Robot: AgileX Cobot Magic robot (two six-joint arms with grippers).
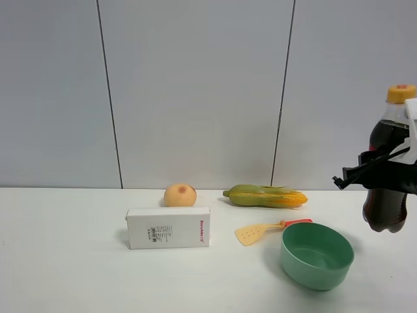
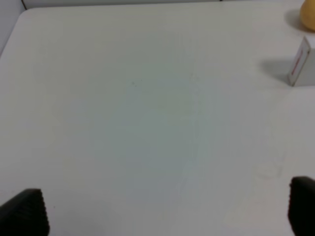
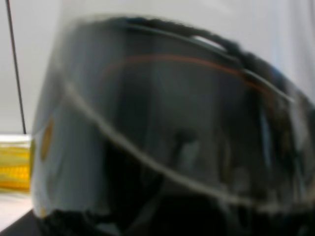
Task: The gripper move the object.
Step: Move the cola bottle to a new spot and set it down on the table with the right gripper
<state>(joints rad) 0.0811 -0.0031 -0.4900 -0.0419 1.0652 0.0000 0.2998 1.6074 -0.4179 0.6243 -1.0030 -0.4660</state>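
The object, a tall cola bottle (image 1: 389,212) with a yellow cap, is at the far right of the exterior high view, leaning slightly. My right gripper (image 1: 355,175) is shut on its middle, the black fingers pointing left. I cannot tell whether the bottle's base touches the table. Up close, the dark bottle (image 3: 172,137) fills the right wrist view and hides the fingers. My left gripper (image 2: 162,211) is open above bare white table, its two fingertips (image 2: 24,211) far apart with nothing between them. The left arm does not show in the exterior high view.
A green bowl (image 1: 317,255) sits just left of the bottle, near the front. Behind it lies a yellow spatula (image 1: 257,232) with a red handle. Farther back are a yellow-green corn-like vegetable (image 1: 266,196) and a peach (image 1: 180,195). A white box (image 1: 169,228) stands mid-table.
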